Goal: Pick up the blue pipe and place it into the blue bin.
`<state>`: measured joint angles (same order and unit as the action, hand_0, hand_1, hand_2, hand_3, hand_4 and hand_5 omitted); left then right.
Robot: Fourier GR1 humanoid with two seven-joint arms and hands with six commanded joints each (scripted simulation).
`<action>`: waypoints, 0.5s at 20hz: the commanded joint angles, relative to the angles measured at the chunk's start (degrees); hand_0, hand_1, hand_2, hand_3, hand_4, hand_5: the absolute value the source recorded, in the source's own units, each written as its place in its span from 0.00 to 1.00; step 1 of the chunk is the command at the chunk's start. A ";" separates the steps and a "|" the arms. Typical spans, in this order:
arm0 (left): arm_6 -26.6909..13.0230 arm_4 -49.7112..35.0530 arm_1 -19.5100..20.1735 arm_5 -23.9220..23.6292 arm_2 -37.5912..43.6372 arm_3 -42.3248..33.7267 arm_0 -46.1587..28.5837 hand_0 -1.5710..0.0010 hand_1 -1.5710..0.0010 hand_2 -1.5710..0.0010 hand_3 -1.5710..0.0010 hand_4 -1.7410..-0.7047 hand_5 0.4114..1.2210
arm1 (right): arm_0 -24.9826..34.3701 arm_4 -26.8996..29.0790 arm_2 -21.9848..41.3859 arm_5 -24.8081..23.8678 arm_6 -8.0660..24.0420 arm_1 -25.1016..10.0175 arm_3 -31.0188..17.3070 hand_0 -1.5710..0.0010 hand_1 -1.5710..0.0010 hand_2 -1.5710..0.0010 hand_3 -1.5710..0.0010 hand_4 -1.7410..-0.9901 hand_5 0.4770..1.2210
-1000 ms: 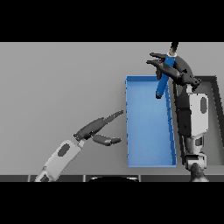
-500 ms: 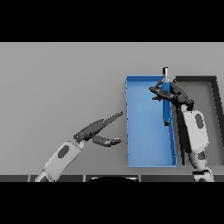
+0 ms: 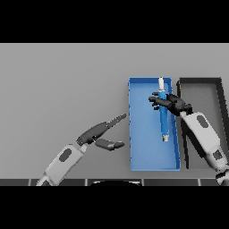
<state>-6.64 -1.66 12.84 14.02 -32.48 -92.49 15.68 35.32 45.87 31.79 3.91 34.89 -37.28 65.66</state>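
- The blue pipe (image 3: pixel 163 117) is seen inside the outline of the blue bin (image 3: pixel 138 134), towards the bin's right half, with its length running from the far end towards the near end.
- A white tip is shown at the pipe's far end, close to the bin's far wall, and a small pale cap at its near end; the body between them is blue.
- The pipe is held by the right hand (image 3: pixel 172 103) — its dark fingers are curled round the upper part of the blue body, just below the white tip.
- Whether the pipe rests on the bin floor or is carried just above it cannot be told from this view.
- The right arm is brought in from the lower right corner, and its white and grey forearm is laid across the wall shared by the blue bin and the dark bin (image 3: pixel 214 96).
- The dark bin is set just beside the blue bin on its right, the two walls nearly touching.
- The left hand (image 3: pixel 100 134) is seen over the grey table (image 3: pixel 58 85), to the left of the blue bin and apart from its near left wall.
- Its fingers are held straight and spread — the longer ones pointed up and right towards the bin, the thumb stretched out below them — and nothing is held in it.
- The left arm is brought in from the lower left edge.
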 commanded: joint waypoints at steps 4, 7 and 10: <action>-0.28 0.37 -0.32 -0.28 0.01 0.80 0.29 1.00 1.00 1.00 1.00 0.88 0.08 | 0.61 -2.85 2.53 0.91 0.06 -1.77 2.34 0.90 0.92 0.93 0.96 0.73 0.58; 0.08 0.11 -0.10 0.06 -0.41 -0.17 -0.48 1.00 1.00 1.00 1.00 0.88 0.07 | 0.93 -2.98 3.00 -0.19 0.06 -1.87 2.00 0.95 0.96 0.96 0.98 0.73 0.48; -0.19 0.39 0.08 -0.50 -0.04 -0.26 -0.28 1.00 1.00 1.00 1.00 0.88 0.07 | 0.65 -3.83 3.54 -0.75 -0.55 -1.86 2.64 0.97 0.98 0.98 0.99 0.74 0.43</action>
<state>-6.85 -1.27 12.92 13.51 -32.51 -92.75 15.41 35.98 42.06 35.33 3.18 34.32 -39.13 68.31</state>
